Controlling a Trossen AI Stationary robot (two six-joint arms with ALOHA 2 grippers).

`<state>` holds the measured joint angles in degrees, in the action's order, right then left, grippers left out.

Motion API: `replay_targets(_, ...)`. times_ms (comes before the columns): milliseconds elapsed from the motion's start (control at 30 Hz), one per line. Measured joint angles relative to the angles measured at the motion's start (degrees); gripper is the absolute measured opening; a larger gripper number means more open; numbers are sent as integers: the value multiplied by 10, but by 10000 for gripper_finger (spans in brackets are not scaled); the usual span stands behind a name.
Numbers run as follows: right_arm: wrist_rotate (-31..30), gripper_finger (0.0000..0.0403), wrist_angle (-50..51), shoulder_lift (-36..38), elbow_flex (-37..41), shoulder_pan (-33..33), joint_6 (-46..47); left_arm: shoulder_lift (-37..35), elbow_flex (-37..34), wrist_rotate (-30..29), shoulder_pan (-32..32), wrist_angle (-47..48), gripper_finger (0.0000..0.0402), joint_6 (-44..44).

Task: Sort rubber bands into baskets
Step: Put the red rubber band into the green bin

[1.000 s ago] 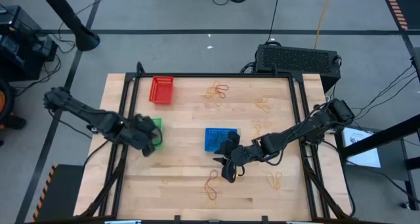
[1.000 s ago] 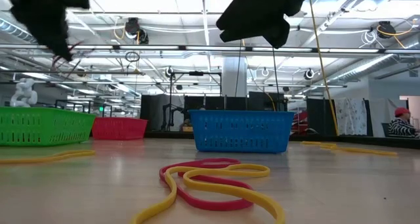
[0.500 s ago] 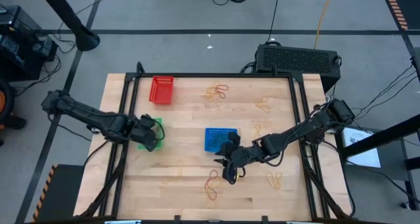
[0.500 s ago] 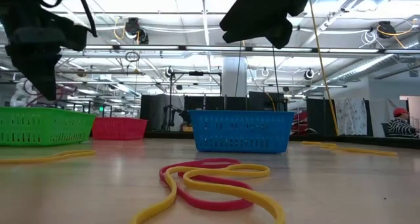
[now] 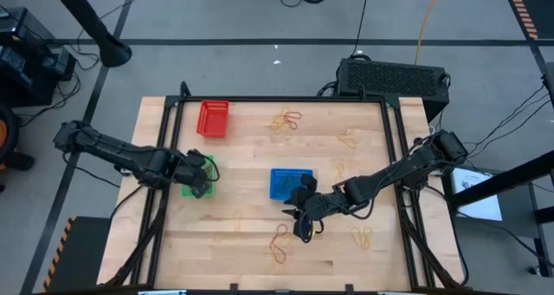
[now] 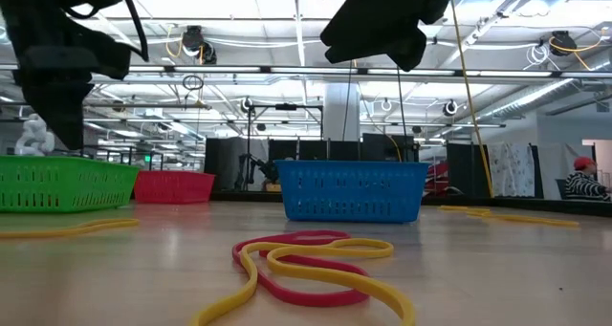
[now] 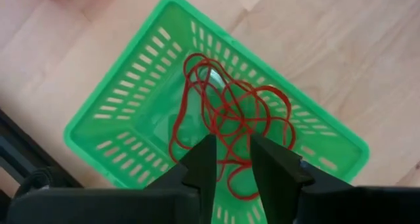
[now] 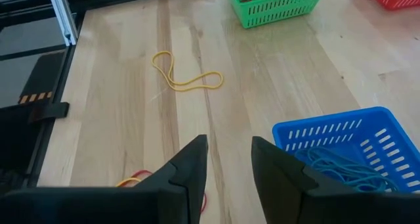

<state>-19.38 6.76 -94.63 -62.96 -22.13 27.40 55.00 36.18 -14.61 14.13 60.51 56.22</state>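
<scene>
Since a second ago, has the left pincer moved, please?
Yes: the left pincer has come down lower over the green basket.

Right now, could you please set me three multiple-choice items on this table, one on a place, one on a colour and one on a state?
1. Where is the left gripper?
A. above the green basket
B. above the red basket
C. beside the yellow band

2. What colour are the bands in the green basket?
A. blue
B. red
C. yellow

3. How does the right gripper stand?
A. shut on a blue band
B. shut on a yellow band
C. open, holding nothing

Answers:
1 A: the left wrist view looks straight down into the green basket between the fingers.
2 B: a tangle of red bands lies inside it.
3 C: the right wrist view shows a bare gap between its fingers, near the blue basket.
</scene>
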Motion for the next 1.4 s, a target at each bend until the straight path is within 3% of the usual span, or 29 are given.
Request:
replay_targets(333,-24,112,0,0,0,0,-22,0,17,10,-20,-1,105,-33)
replay_targets(467,-36,112,5,2,0,21,-33,-2,27,-57,-20,-51,105,-85)
replay_targets(600,30,112,29,5,0,96,-41,-2,27,-124,-20,-161,105,-173)
replay_targets(700,75,112,42,5,0,176,-62,1,27,-128,-21,-254,105,-260)
replay_targets(900,101,112,34,0,0,360,-94,-2,6,-137,-17,-387,105,-367)
replay_targets(1067,176,112,5,-60,-4,475,-134,-2,-46,-141,-21,-515,105,-470)
replay_targets(1167,222,112,16,-115,-40,516,-173,-2,-61,-127,-37,-566,105,-547)
replay_targets(1400,226,112,105,-217,-148,543,-234,-2,-61,-16,-99,-607,105,-635)
